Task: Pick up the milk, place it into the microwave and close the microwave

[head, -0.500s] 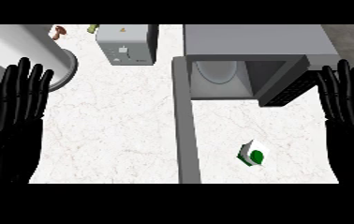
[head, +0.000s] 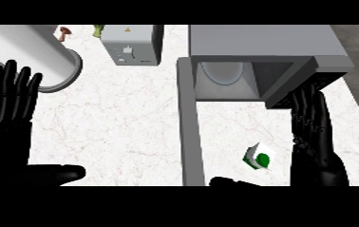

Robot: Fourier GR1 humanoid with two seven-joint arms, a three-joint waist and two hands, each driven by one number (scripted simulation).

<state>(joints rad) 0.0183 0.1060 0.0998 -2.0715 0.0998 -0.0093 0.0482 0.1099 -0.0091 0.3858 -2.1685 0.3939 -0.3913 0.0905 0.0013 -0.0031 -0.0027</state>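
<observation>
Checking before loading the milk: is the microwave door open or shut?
Open. The microwave shows its dark cavity with the round plate inside, and the door swings out toward the robot across the counter.

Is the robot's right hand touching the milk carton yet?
Apart. In the head view, white counter shows between the milk carton and the right hand, whose straight fingers point up beside it.

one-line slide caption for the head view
Open right hand beside the milk, before the open microwave.
</observation>
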